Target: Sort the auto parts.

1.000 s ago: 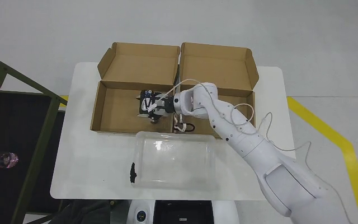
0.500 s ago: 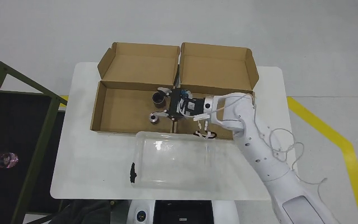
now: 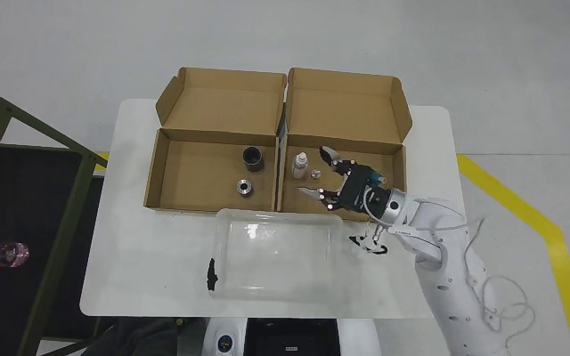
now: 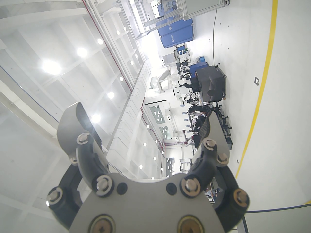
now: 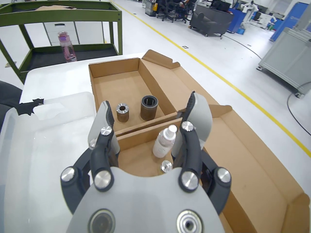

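My right claw (image 3: 314, 171) hangs spread over the right cardboard box (image 3: 365, 153), beside a small white plastic bottle (image 3: 301, 164). In the left cardboard box (image 3: 187, 173) stand two metal cylinders: a dark hollow sleeve (image 3: 254, 158) far, a shorter bushing (image 3: 242, 187) near. My left claw (image 4: 142, 115) is spread too.

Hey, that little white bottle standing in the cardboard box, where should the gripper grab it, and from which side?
Probably take the white bottle by its round body, just under the narrow cap. It stands upright beside the box wall, so the walls block a side approach. Come down from above with the right gripper, its open jaws straddling the body.
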Action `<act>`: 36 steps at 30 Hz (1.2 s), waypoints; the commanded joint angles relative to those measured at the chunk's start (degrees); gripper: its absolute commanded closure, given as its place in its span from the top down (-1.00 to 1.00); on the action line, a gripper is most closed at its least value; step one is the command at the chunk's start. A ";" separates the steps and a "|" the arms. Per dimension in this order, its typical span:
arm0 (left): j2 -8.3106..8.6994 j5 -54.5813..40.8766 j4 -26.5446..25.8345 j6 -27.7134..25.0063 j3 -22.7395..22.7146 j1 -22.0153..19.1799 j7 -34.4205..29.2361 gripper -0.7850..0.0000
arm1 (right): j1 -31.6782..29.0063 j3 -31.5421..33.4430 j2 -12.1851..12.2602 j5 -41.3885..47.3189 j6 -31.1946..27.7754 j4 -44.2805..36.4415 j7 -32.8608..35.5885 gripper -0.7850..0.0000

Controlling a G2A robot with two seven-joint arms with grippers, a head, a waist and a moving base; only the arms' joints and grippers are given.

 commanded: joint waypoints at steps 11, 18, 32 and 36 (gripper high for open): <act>0.00 0.00 0.00 0.00 0.00 0.00 0.00 1.00 | -17.63 10.67 1.59 -8.38 10.08 -6.64 -11.37 0.49; 0.00 0.00 0.00 0.00 0.00 0.00 0.00 1.00 | -23.66 15.00 1.94 -11.15 16.97 -7.97 -14.96 0.60; 0.00 0.00 0.00 0.00 0.00 0.00 0.00 1.00 | -24.98 18.17 2.42 -8.30 18.53 -5.53 -14.58 1.00; 0.00 0.00 0.00 0.00 0.00 0.00 0.00 1.00 | -25.02 18.17 2.42 -7.98 18.68 -5.60 -14.48 1.00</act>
